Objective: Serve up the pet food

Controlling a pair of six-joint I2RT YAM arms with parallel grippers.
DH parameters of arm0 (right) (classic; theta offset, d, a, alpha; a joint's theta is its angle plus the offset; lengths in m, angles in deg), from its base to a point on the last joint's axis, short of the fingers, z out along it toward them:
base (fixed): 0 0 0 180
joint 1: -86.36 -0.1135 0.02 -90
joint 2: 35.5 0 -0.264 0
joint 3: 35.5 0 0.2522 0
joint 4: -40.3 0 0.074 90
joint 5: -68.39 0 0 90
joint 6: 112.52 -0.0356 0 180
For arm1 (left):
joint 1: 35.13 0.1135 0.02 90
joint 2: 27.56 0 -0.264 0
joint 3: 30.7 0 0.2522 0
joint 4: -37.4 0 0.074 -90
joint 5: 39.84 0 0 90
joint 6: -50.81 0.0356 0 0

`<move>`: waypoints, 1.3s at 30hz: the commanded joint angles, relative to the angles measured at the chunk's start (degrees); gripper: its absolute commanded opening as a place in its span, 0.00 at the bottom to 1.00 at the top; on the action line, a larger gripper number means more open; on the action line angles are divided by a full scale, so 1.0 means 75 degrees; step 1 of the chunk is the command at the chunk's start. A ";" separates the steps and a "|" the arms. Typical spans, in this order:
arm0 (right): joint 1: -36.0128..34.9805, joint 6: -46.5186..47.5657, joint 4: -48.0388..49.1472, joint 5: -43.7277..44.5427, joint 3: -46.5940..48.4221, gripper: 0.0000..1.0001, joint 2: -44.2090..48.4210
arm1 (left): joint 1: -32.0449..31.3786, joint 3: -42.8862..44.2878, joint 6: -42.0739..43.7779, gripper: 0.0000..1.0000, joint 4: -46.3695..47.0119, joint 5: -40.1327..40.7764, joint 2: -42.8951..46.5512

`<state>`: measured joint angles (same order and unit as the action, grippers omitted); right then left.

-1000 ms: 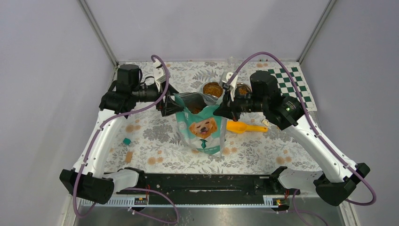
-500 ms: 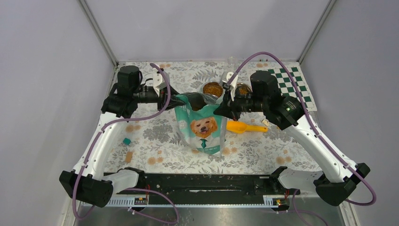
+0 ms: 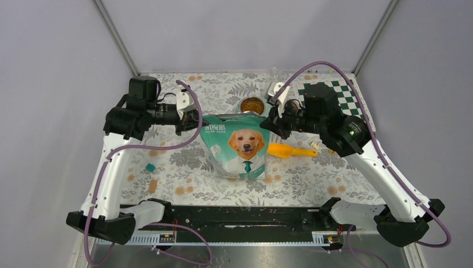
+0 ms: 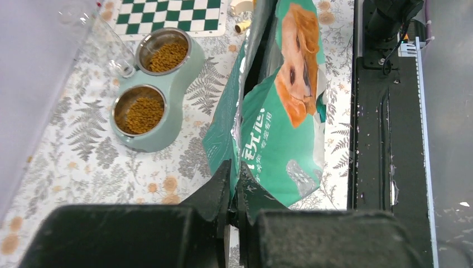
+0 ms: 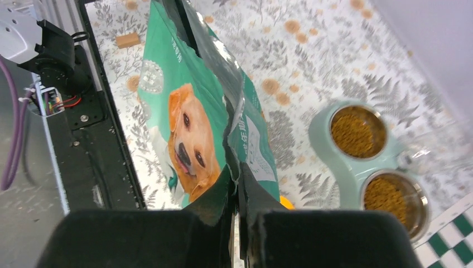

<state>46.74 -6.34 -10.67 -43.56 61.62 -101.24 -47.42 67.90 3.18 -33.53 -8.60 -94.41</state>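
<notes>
The pet food is small brown dry kibble, a grainy heap of tiny pellets. It fills two round steel bowls set side by side in a pale green feeder. The feeder sits on the flowered worktop, behind the bag and toward the far wall. From above, only one filled bowl shows, just past the bag's top edge and between the two wrists. The other is hidden under the right arm. Both wrist views show the two bowls about equally full.

Both arms rise from their bases at the near edge, bend at the elbow and reach inward, with their forearms roughly level and pointing at each other. The left pincer is clenched on the bag's left top corner, its fingers pressed together with the foil edge between them. The right pincer is clamped the same way on the right top corner. The teal bag hangs stretched between them with its top edge pulled straight. The mouth is drawn to a narrow dark slit, and the face with the golden dog is turned up toward the overhead camera. What is inside the bag cannot be seen.

A yellow-orange scoop lies on the worktop just right of the bag, below the right forearm. A green checkered mat lies at the far right corner, partly under that arm.
</notes>
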 commanded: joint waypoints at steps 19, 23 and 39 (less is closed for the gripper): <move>0.0138 0.2288 0.2531 0.0092 -0.2523 0.30 0.1764 | -0.0397 -0.1208 0.1194 0.51 0.0817 0.1839 0.1247; 0.0140 0.2169 0.1689 -0.0725 -0.1748 0.55 0.1414 | -0.0431 -0.0932 0.0981 0.74 0.1196 0.1070 0.1220; 0.0140 0.2131 0.0027 -0.1998 0.0373 0.38 -0.0599 | -0.0631 -0.0382 0.0908 0.68 0.1504 0.0497 0.0430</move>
<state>47.55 7.98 -6.35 -55.76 59.13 -104.28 -51.42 62.11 9.22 -24.28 -3.33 -90.61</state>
